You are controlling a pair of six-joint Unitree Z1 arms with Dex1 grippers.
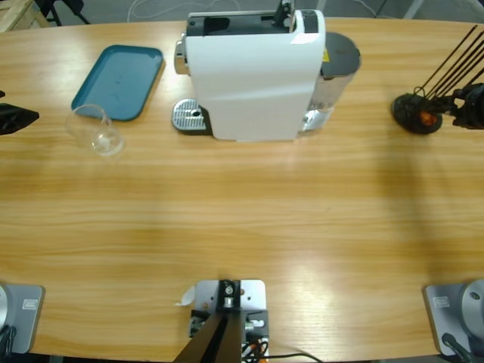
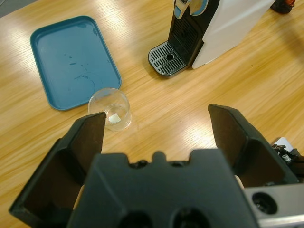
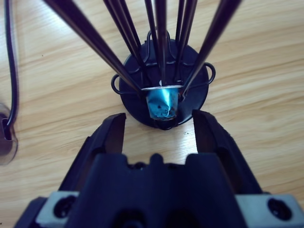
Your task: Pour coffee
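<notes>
Right gripper (image 3: 159, 130), jaws spread, empty, sits just short of a capsule (image 3: 162, 104) hanging at the bottom of a black wire rack (image 3: 164, 90). Capsule lies straight ahead, centred on the gap between the jaws, its long axis upright, foil rim on top. It looks blue in the wrist view, orange from above. This arm is much nearer the rack; judged next move is a short push fwd, then close.

Left gripper (image 2: 156, 126), jaws also spread wide and empty, hovers over the table (image 1: 242, 219). Clear glass (image 2: 110, 109) lies ahead, slightly left of the gap, upright beside the teal tray (image 2: 71, 59). Further off: coffee machine (image 2: 209, 28) w/ drip grate (image 2: 166, 58).

No coffee visible yet; glass holds no dark liquid.

Count: 1 capsule seen, 1 rack, 1 glass, 1 tray, 1 machine, 2 grippers.
</notes>
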